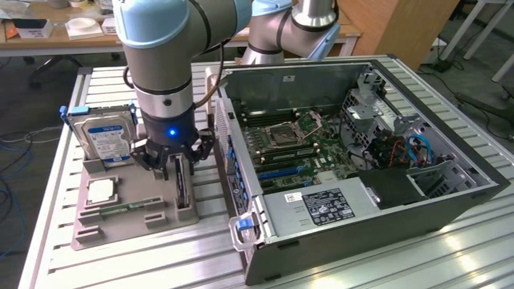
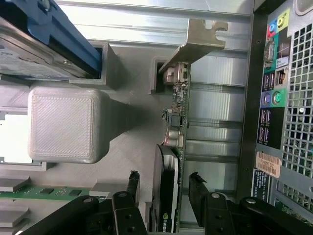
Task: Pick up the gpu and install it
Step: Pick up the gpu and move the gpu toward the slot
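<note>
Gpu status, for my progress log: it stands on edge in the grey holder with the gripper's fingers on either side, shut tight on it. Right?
Not quite. The gpu does stand on edge in the grey holder, with the fingers of the gripper on either side, but they are open, with a gap to the card on each side. The wrist view shows it.

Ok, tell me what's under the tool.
The gpu stands on edge in a slot of the grey holder, right below the open tool. The fingers flank it without gripping. Its bottom edge is hidden in the slot.
</note>
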